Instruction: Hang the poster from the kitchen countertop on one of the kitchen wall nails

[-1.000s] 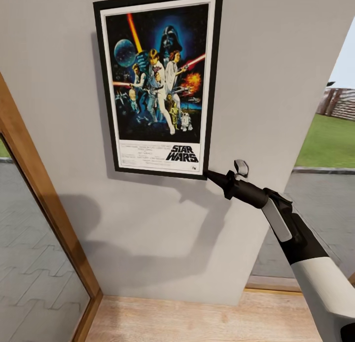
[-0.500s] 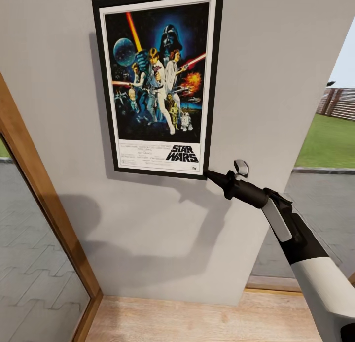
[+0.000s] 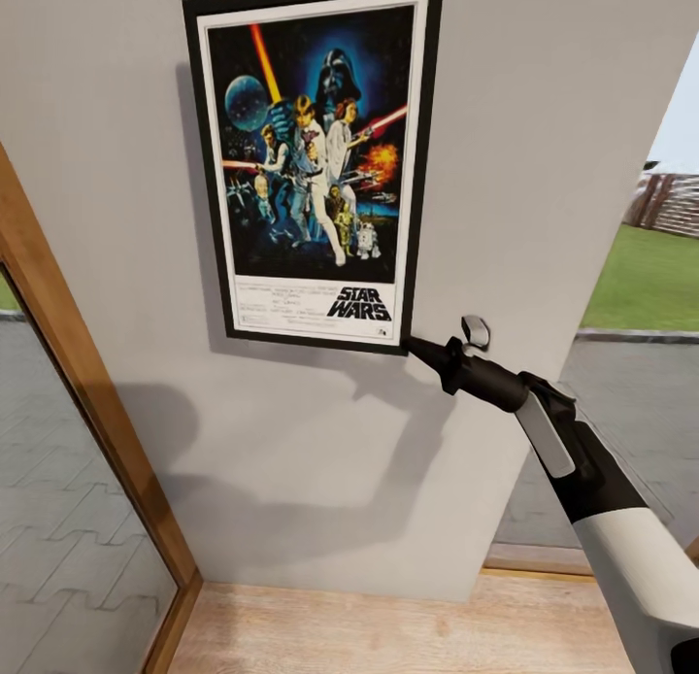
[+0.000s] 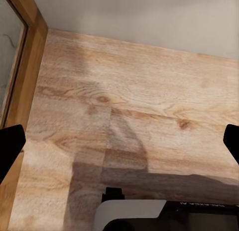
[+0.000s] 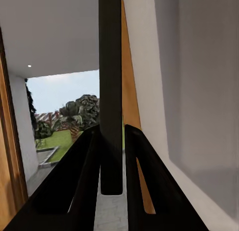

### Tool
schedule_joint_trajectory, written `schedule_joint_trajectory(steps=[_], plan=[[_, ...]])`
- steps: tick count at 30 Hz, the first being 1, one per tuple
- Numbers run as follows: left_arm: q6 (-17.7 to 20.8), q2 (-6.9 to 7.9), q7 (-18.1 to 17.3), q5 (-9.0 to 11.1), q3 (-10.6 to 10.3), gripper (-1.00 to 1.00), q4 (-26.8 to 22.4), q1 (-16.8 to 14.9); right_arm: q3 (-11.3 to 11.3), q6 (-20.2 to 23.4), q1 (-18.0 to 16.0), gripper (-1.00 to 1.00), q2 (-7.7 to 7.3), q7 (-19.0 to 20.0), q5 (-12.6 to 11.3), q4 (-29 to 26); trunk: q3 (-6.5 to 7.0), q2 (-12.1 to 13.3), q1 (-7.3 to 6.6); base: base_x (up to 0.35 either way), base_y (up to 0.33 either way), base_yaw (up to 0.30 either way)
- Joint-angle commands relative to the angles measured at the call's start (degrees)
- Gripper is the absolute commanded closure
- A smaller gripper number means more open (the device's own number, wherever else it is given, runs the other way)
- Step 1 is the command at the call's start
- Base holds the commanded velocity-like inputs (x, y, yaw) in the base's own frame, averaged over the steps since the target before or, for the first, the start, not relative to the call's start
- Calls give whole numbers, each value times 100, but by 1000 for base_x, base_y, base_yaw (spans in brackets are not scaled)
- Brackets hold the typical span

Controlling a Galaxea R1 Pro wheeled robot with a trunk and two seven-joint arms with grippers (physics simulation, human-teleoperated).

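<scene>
The right gripper point(image 3: 412, 345) reaches up from the lower right of the head view to the poster point(image 3: 309, 164) and meets it at the bottom right corner of the frame. In the right wrist view the two dark fingers point(image 5: 87, 171) are closed on the thin black edge of the frame, which runs straight out between them; the gripper is clamped on the poster. The rest of the poster lies up and to the left of the gripper, a little in front of the grey wall point(image 3: 544, 120), upright, with a soft shadow along its left and lower sides.

The poster is a tall rectangle in a black frame with a white border. Its artwork is dark blue with coloured figures, a helmeted head at the top, a planet at the upper left and a bright beam of light. Black STAR WARS lettering sits in the white band at the bottom.

The left gripper point(image 4: 119, 141) hangs over the pale wooden floor point(image 4: 149, 91); its two black fingertips point(image 4: 10, 146) stand far apart at either side of the left wrist view, nothing between them. A wooden door frame point(image 3: 68, 363) borders the wall on the left.
</scene>
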Motion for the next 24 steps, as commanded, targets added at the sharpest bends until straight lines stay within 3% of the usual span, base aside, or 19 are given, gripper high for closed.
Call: schedule_joint_trajectory(steps=[1,24], plan=[[42,-2,-32,14,14,-100,-15,0,14,40,-2,100,-7,25,-72,3,-12,-13,4,0,0,0],[44,-2,-32,14,14,-100,-15,0,15,-188,19,100,-10,34,-72,4,-12,-13,4,0,0,0]])
